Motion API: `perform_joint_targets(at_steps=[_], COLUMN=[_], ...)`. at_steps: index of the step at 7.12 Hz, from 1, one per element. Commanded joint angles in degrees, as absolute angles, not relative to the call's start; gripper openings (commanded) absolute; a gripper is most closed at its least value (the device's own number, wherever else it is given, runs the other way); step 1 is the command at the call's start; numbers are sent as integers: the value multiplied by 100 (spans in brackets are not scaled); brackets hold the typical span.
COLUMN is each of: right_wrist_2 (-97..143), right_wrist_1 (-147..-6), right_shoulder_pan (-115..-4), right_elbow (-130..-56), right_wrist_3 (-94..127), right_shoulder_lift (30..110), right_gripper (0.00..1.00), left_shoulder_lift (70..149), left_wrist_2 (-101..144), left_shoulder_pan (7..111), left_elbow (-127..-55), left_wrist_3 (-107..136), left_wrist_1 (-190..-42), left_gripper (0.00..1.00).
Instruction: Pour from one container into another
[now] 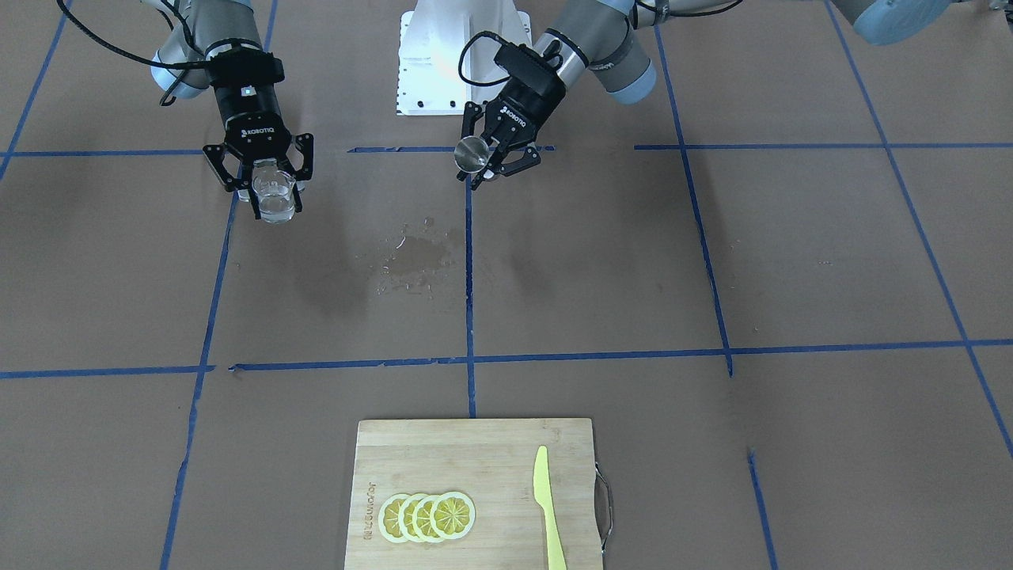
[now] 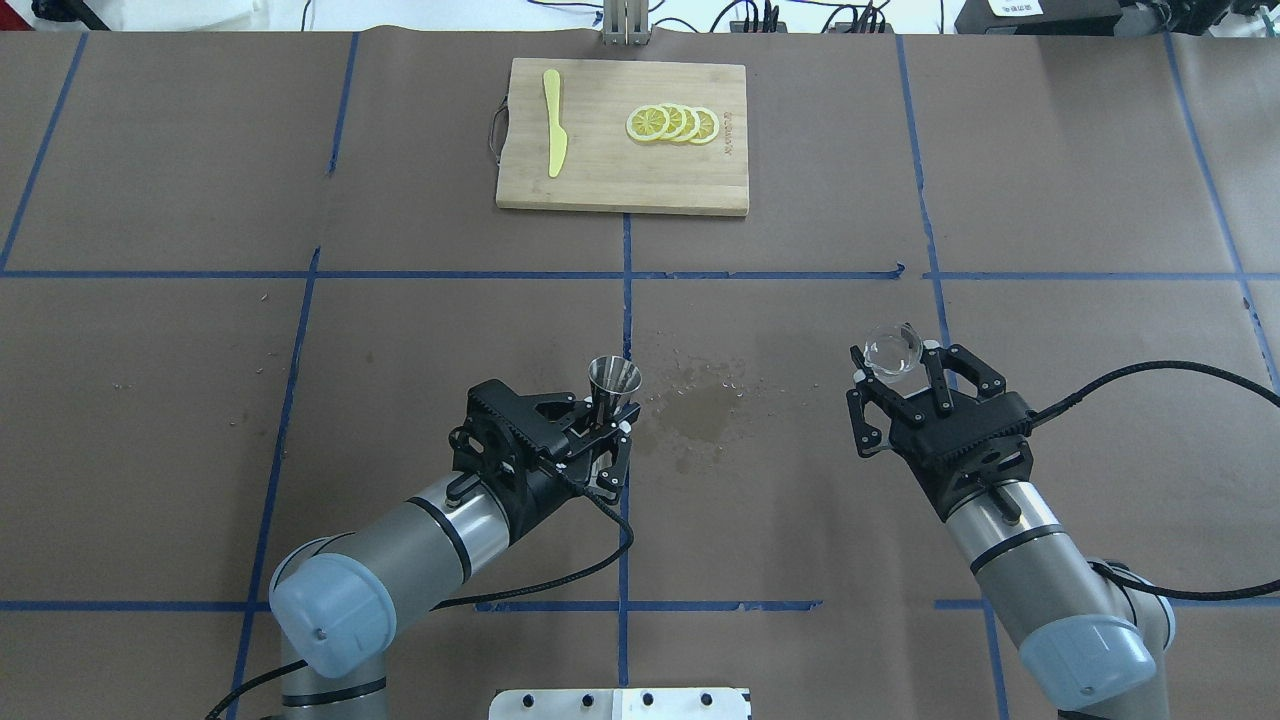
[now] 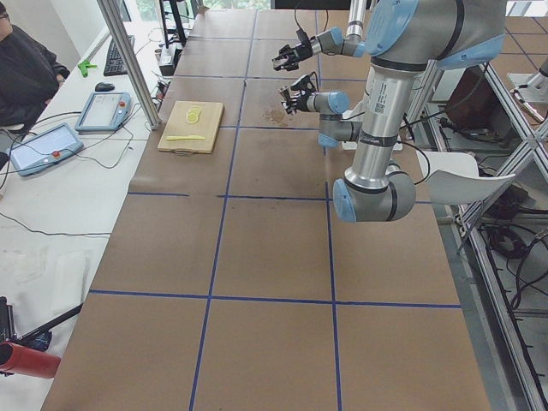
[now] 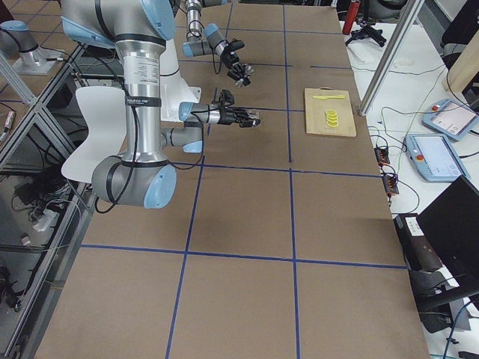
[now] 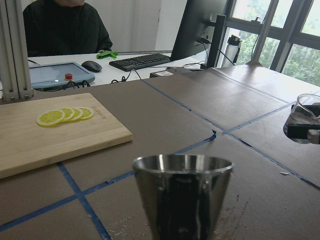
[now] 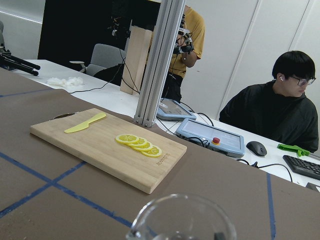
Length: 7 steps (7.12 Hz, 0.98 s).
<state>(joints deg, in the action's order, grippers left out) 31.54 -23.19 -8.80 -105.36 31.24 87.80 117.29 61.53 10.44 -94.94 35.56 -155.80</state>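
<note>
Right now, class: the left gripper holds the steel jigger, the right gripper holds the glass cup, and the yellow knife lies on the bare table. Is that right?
No: the yellow knife lies on the cutting board, not off it, as the overhead exterior view shows. The left gripper holds the steel jigger, and the right gripper the glass cup.

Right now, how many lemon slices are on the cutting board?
4 lemon slices, overlapping in one row on the cutting board, on the half away from the yellow knife. Another could be hidden beneath them.
</note>
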Motion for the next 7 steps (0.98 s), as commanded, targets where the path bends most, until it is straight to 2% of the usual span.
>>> perform_joint_targets(at_steps=[1,4,5,7], right_wrist_2=[3094,2884,2674,2619], right_wrist_1=[-2723,-4097,-4635,-5384], right_shoulder_pan=[-896,-940,-949,-1089], right_elbow=[-10783,-11792,-11830,-11839], right_wrist_3=[2615,1488,1242,1204], right_shoulder_lift=[8413,8114,7564,7199], right_gripper=[0,0,0,0], left_shoulder_lift=[11909,12138,12181,12366], left_wrist_2=[6170,6170,6170,6152], left_shoulder_pan=[1020,1020,1020,959], left_elbow=[-9169,-8781,-8737,-8692], left_wrist_3=[3551,3542,3542,3542], left_wrist_1=[-15801,-15978,-15987,-15987], left_gripper=[0,0,0,0])
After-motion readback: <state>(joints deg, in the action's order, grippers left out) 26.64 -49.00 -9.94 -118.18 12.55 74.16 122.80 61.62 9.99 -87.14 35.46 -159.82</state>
